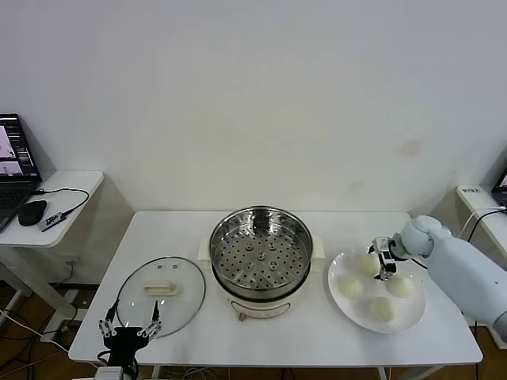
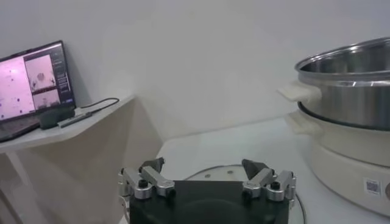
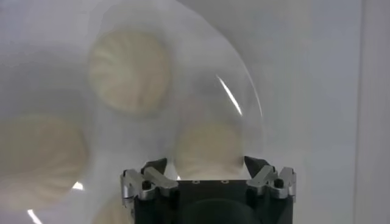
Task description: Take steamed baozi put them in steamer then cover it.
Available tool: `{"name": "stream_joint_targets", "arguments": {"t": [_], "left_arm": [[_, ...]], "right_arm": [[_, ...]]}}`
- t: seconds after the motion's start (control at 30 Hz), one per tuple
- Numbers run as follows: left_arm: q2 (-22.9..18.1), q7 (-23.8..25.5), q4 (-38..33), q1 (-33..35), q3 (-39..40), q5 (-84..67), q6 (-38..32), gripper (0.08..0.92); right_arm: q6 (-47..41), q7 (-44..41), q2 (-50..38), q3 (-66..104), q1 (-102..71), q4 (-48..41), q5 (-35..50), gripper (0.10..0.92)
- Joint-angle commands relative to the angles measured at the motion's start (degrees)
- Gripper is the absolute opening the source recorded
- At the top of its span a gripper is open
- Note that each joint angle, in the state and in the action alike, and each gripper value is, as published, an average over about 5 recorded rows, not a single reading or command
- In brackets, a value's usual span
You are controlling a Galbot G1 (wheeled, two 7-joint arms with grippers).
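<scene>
A stainless-steel steamer (image 1: 260,257) on its cream base sits at the middle of a white counter (image 1: 182,226), its perforated tray bare. To the steamer's right, on the robot's right-hand side, a white plate (image 1: 343,298) carries four steamed baozi (image 1: 382,308), all cream-white and close together. The right gripper (image 1: 385,270) hangs low over the plate's far part, among the buns; in the right wrist view its fingers (image 3: 259,165) stand apart on either side of one bun (image 3: 207,149), without visibly pinching it. To the steamer's left, the glass cover (image 1: 162,290) lies flat on the counter, its cream handle upward. The left gripper (image 1: 129,326) waits at the counter's near edge, just at the cover's near rim, its fingers (image 2: 259,170) spread wide and holding nothing. Farther left of the steamer, beyond the counter, a small side table (image 1: 67,186) bears a lit laptop (image 1: 16,170), a dark mouse (image 1: 32,211) and a cable.
</scene>
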Motion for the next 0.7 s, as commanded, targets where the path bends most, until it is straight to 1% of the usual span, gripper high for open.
{"name": "stream_joint_targets", "arguments": {"t": [0.03,0.23,0.4,0.53,0.7], "left_arm": [[-0.1,0.0,0.2,0.1,0.0,0.0,-0.1,0.823],[-0.2,0.0,0.3,0.1,0.0,0.0,-0.1,0.823],[-0.1,0.0,0.2,0.1,0.0,0.0,-0.1,0.823],[0.1,0.0,0.3,-0.1,0.0,-0.1,-0.1,0.823],[0.1,0.0,0.0,-0.5,0.3,-0.3,-0.1,0.823]], "right_arm": [[-0.1,-0.2,1.5,-1.3,0.7,-2.0,-0.5,0.726],[0.1,-0.5,0.5,-1.5,1.3,-1.1,0.0,0.669],[0.1,-1.3,-1.7,-2.8,2.9,1.5,1.7,0.654],[-0.1,-2.2,-4.8,-5.2,6.5,5.2,5.0,0.653],[-1.5,-2.9,-9.7,-11.8,15.3,10.6,11.7,0.654]]}}
